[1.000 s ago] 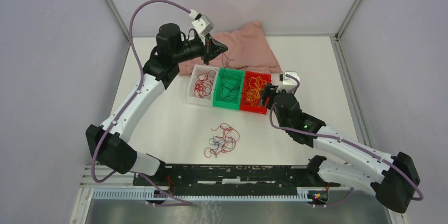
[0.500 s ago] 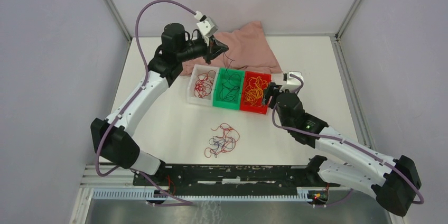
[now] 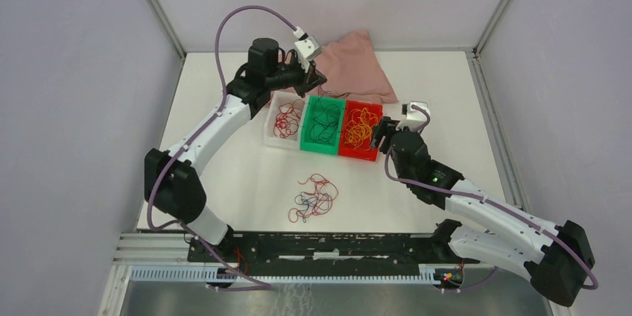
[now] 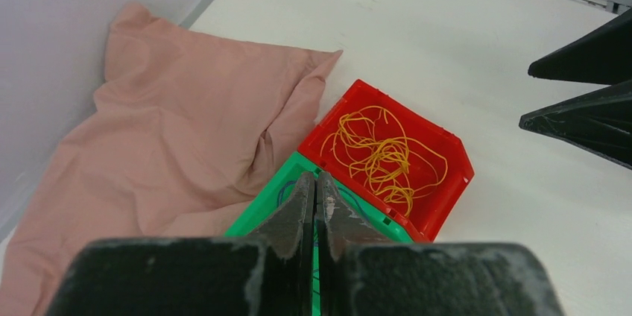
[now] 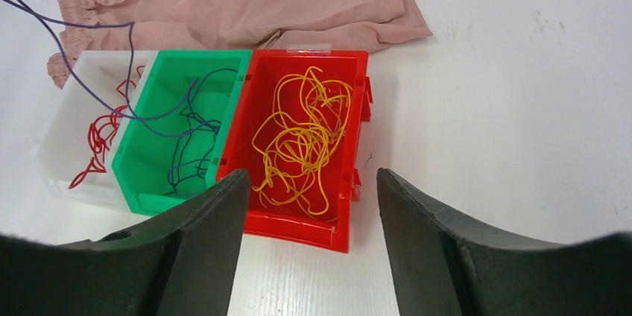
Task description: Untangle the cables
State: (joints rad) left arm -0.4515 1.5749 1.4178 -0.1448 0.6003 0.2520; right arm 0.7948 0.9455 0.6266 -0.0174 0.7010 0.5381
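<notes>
A loose clump of red, orange and dark blue cables (image 3: 313, 198) lies on the table in front of three bins. The white bin (image 3: 270, 128) holds red cables (image 5: 97, 141), the green bin (image 3: 322, 143) holds dark blue cables (image 5: 190, 144), and the red bin (image 3: 356, 153) holds yellow cables (image 5: 298, 144). My left gripper (image 3: 311, 81) is above the back of the green bin (image 4: 277, 182) and is shut on a thin dark blue cable (image 5: 97, 96) that hangs down into that bin. My right gripper (image 5: 309, 178) is open and empty, just in front of the red bin's right end.
A pink cloth (image 3: 354, 70) lies crumpled behind the bins, touching their back edges. The enclosure's walls close in the table on the left, back and right. A black rail (image 3: 335, 245) runs along the near edge.
My left arm has come down with the dark blue cable, above the back of the green bin. My right gripper has barely moved.
</notes>
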